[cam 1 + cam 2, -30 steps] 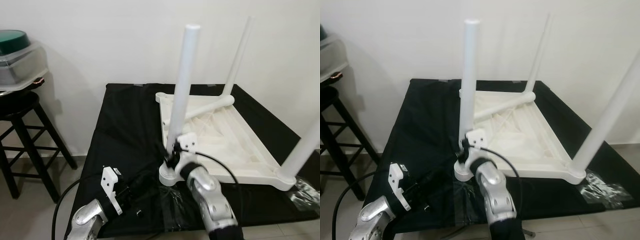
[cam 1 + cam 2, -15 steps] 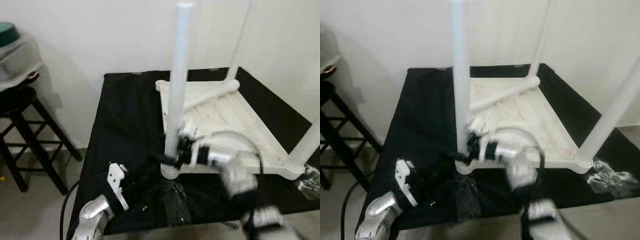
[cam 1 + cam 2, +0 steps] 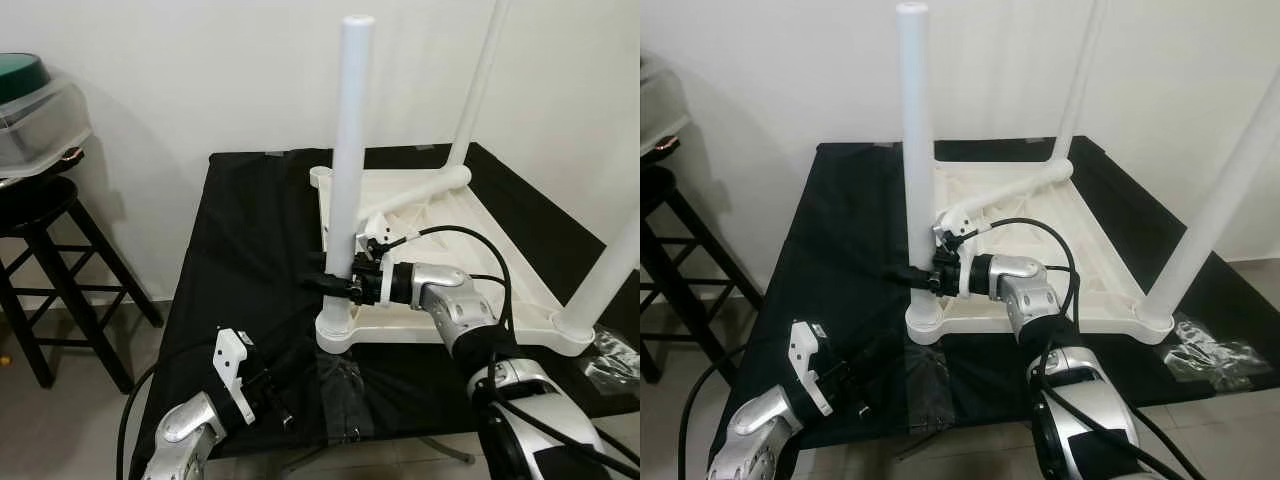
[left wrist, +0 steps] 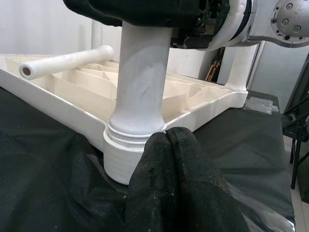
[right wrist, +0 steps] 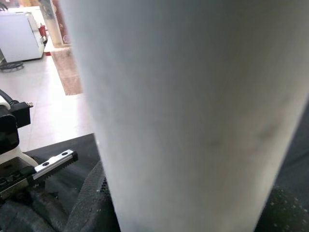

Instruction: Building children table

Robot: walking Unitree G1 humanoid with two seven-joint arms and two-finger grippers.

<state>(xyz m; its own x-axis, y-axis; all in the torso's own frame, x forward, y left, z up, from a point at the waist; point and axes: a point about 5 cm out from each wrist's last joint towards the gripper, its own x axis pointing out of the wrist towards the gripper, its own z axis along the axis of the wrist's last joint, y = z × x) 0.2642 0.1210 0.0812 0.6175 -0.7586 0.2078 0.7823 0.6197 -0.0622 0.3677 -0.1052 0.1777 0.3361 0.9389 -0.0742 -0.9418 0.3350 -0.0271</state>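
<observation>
Right hand [image 3: 330,282] clamps around upright white leg [image 3: 348,170] of upturned table [image 3: 470,290]; left hand [image 4: 166,145] pinched narrow beside it.

Right claw [image 3: 328,282] clamped round upright white leg [image 3: 347,170], low on it; leg blocks anything passing beyond the claw. Loose leg [image 3: 420,192] lies across the upturned white tabletop [image 3: 470,270] just behind the claw. Left claw [image 4: 166,159], fingers together, sits just short of the leg's corner socket [image 4: 126,157]. Bare black desk [image 3: 250,240] out to its side is free.
</observation>
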